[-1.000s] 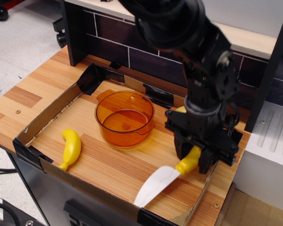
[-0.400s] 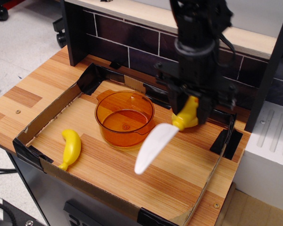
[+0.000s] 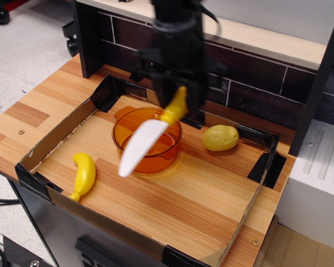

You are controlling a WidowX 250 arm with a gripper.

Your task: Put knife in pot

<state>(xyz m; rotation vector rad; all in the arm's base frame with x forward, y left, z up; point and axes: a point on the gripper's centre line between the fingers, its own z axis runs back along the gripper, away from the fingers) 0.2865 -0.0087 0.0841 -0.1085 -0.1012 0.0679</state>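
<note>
My gripper (image 3: pixel 177 105) is shut on the yellow handle of the toy knife (image 3: pixel 143 141). The knife hangs in the air over the orange transparent pot (image 3: pixel 131 125), its white curved blade slanting down to the front left across the pot's rim. The pot stands upright in the back middle of the cardboard tray (image 3: pixel 50 146); its inside shows nothing in it. The arm hides the back edge of the pot.
A yellow banana (image 3: pixel 84 174) lies at the tray's front left. A potato (image 3: pixel 220 138) sits right of the pot. A dark tiled wall (image 3: pixel 256 83) and shelf rise behind the tray. A white unit (image 3: pixel 320 167) stands at the right.
The gripper has lifted the knife from the tray's front right and carried it left to above the pot. The potato, hidden before by the arm, now shows.
</note>
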